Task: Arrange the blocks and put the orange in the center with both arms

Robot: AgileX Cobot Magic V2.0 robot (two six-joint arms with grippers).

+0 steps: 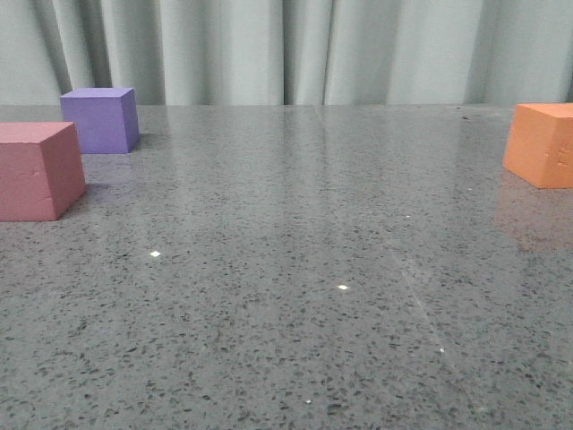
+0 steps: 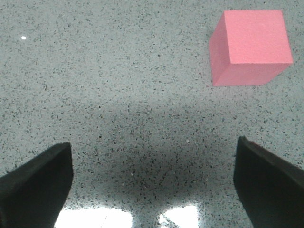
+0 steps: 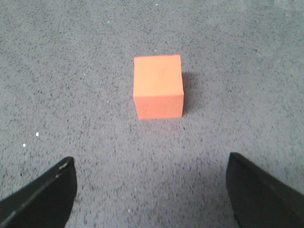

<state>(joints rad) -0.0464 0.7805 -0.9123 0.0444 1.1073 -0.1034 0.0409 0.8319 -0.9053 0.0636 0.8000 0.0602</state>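
Speckled grey stone makes up the table [image 1: 295,322], glossy enough near the front to catch small white glints of light. Neither arm shows in the front view; each appears only in its own wrist view. The left gripper [image 2: 154,185] hangs over bare table with its two black fingers [image 2: 35,183] spread wide, nothing between them, and a soft dark shadow lies on the stone beneath. The right gripper [image 3: 152,190] is likewise spread wide and holds nothing. Ahead of the left gripper, off to one side of its line, sits the pink-red cube [image 2: 251,47], flat on the table and clear of both fingers. Ahead of the right gripper, roughly centred between its fingers but well short of them, sits the orange cube [image 3: 158,85], also flat on the table. In the front view the pink-red cube [image 1: 36,170] stands at the left edge, partly cut off by the frame. Just behind it, a little to the right and apart from it, stands the purple cube [image 1: 100,119]. The orange cube [image 1: 540,143] rests at the far right edge, well apart from both, with the table's middle between them. Pale pleated curtains [image 1: 286,49] close the background.
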